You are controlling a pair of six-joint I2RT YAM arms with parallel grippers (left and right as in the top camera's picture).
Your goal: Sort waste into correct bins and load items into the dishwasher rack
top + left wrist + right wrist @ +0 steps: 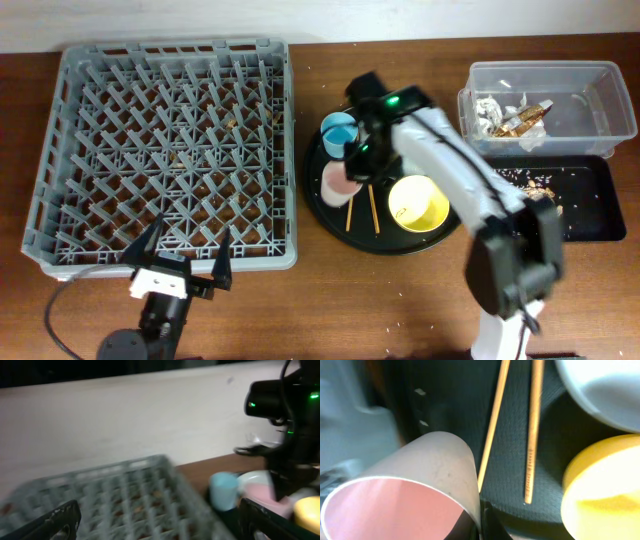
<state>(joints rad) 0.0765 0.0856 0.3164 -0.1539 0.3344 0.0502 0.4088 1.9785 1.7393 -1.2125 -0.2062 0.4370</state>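
Observation:
My right gripper (352, 165) is shut on the wall of the pinkish-white cup (337, 181) over the round black tray; the right wrist view shows the cup (420, 490) clamped at the fingers (482, 522). Beside it lie the wooden chopsticks (372, 210) (532, 435), the yellow bowl (420, 203) (605, 495) and the light blue cup (338, 130). The pale plate's edge (605, 390) shows in the right wrist view. My left gripper (190, 252) (160, 520) is open and empty at the front edge of the grey dishwasher rack (170, 150).
The round black tray (330, 215) sits right of the rack. The clear tub (600, 80) at the back right holds crumpled napkins and a brown-gold wrapper (522, 118). The shallow black tray (590, 215) in front of it holds crumbs (535, 182).

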